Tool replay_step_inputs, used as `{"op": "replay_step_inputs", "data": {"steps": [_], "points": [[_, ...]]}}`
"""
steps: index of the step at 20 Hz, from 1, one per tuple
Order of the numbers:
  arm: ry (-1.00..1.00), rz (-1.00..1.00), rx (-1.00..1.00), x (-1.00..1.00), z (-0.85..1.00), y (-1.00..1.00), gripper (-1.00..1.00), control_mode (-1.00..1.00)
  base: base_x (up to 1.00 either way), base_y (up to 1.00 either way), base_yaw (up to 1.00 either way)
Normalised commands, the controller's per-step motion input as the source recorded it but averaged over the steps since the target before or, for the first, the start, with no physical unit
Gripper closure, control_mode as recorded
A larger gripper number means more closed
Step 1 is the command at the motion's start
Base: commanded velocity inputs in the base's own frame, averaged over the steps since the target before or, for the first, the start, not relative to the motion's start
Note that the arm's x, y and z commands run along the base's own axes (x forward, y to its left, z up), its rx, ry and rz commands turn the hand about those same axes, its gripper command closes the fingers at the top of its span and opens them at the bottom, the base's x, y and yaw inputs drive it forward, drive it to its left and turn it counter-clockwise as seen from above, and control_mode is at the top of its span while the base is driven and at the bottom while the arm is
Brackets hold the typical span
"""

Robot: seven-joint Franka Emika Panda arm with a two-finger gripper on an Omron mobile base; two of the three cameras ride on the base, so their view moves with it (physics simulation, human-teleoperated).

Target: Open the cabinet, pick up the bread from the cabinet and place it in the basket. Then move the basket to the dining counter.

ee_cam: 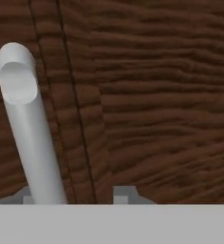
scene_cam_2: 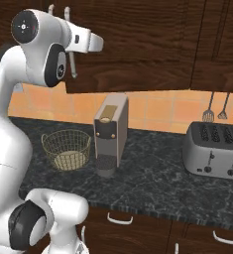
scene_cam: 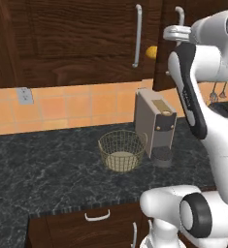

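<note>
My gripper (ee_cam: 77, 195) is right up against the cabinet (scene_cam: 76, 43), close to the brown wood. A long silver handle (ee_cam: 27, 133) runs up past my left finger tip (ee_cam: 26, 198). I see just the tops of my two finger tips, with a gap between them, and the handle is inside that gap. They look a little way apart, but I cannot tell for sure how wide they are.

One cabinet door (scene_cam: 161, 43) stands a bit open. The bread (scene_cam: 151, 52) peeks out of the dark gap, small and yellow, up on the shelf.

Down below, the basket (scene_cam: 122, 150) sits on the black speckled worktop (scene_cam: 42, 164). It has nothing in it. A grey coffee machine (scene_cam: 155, 126) stands just beside it. A silver toaster (scene_cam_2: 214, 150) sits farther along, and kitchen tools (scene_cam_2: 222, 109) hang on the orange tile wall (scene_cam: 67, 106).
</note>
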Motion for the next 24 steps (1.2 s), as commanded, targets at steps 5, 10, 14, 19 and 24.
{"op": "replay_step_inputs", "data": {"steps": [5,10,14,19,24], "points": [[0.04,-0.01,0.00,-1.00,-0.23,-1.00,1.00,-1.00,0.00,0.00,0.00],[0.17,0.00,0.03,-1.00,-0.42,-1.00,1.00,-1.00,0.00,0.00,0.00],[0.18,0.00,0.01,-1.00,-0.61,-1.00,1.00,-1.00,0.00,0.00,0.00],[0.03,-0.03,0.02,-0.83,-0.39,-0.97,1.00,-1.00,0.00,0.00,0.00],[0.02,-0.07,-0.04,-0.55,0.01,0.09,-1.00,-1.00,0.00,0.00,0.00]]}}
